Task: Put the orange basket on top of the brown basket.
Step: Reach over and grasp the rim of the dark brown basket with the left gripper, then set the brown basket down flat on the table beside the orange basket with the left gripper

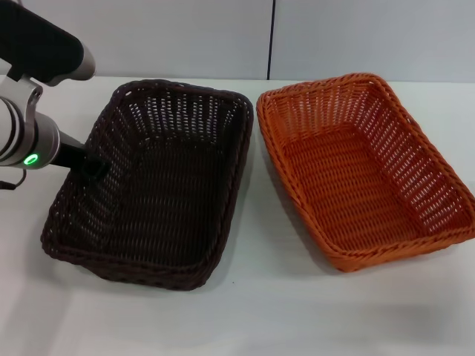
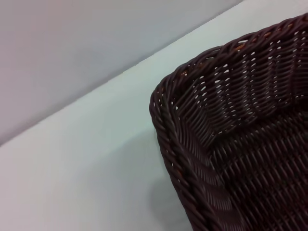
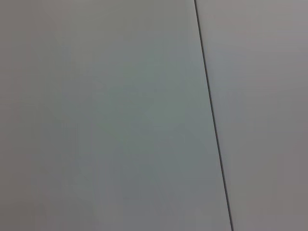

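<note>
Baskets side by side on counter [image 1: 260, 311], not touching | orange basket [image 1: 364, 170] right of brown basket [image 1: 152, 182] | left gripper [image 1: 93, 167] at brown rim, jaws: can't tell | right arm unseen | orange likely light, stiff; grab rim.

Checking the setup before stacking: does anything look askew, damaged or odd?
Nothing stands out. The dark brown woven basket and the bright orange woven basket sit upright, apart and empty on the white table. The left end effector is at the brown basket's rim.

Orange basket [image 1: 364, 167] woven wicker-style, perhaps plastic, brown basket [image 1: 152, 182] same weave, faint sheen, table [image 1: 267, 311] smooth matt white
</note>
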You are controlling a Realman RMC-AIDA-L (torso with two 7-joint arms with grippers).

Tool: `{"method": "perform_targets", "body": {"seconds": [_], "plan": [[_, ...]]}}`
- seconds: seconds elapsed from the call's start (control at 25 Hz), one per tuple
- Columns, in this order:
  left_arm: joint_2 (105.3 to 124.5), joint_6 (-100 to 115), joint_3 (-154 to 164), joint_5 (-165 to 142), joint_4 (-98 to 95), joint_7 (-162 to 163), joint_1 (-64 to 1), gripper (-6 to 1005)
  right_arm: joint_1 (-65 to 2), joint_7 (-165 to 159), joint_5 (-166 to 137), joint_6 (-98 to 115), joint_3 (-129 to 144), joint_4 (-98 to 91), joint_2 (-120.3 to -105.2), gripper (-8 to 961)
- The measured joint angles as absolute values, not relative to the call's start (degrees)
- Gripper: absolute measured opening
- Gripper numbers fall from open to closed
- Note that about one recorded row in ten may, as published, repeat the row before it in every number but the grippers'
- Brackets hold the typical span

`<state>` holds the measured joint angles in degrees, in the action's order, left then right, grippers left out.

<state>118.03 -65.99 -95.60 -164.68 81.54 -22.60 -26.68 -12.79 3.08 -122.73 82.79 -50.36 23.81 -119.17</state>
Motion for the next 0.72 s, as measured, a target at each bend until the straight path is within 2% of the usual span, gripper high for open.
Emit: {"method": "perform_targets", "body": {"seconds": [0.4,0.72], "plan": [[117.89,-73.03,-105.58,-154.63,88.49,-42.37,-27.15,335,-12.83,3.07,-122.71,83.23,-50.36,24.01,-119.25,829],[117.84,-78.80,-108.96,-154.54,92.71,-50.07,-30.68,322,-12.59,3.08,-122.44,83.37,-50.36,24.69,-119.30,830]]}}
